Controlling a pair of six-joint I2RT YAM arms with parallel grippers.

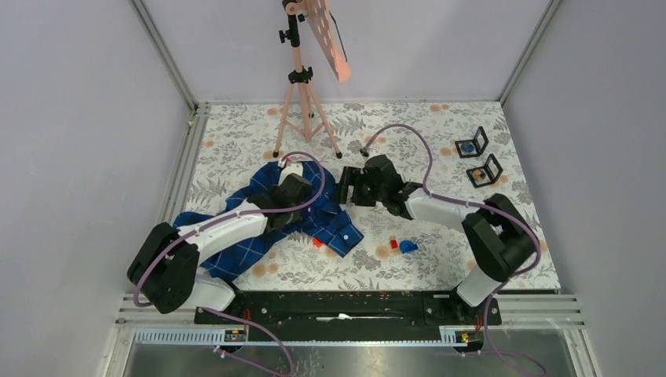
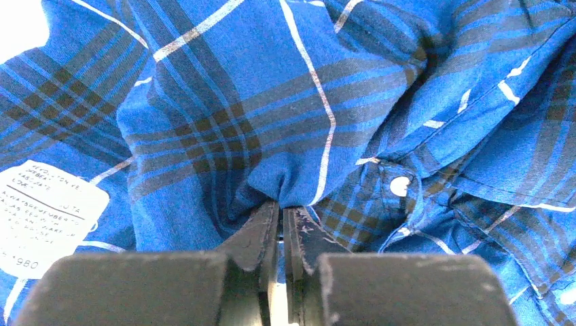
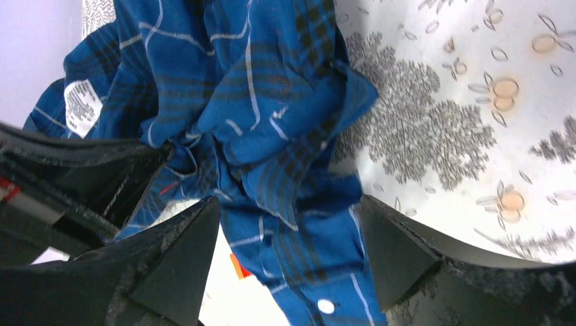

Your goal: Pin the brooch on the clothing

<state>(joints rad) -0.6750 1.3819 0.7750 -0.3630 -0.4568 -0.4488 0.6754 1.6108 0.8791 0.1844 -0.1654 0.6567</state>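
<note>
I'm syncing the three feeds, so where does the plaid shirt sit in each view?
Top external: shirt lies left of centre, partly under the left arm.
Left wrist: shirt fills the picture; the left claw pinches a fold.
Right wrist: shirt runs upper left to bottom centre, seen between the fingers of the open right claw.
Shared landmark: the white printed label, in both wrist views.

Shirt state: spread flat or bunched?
Bunched. The shirt lies crumpled in deep folds; the left gripper, jaws shut, pinches a raised ridge.
</note>
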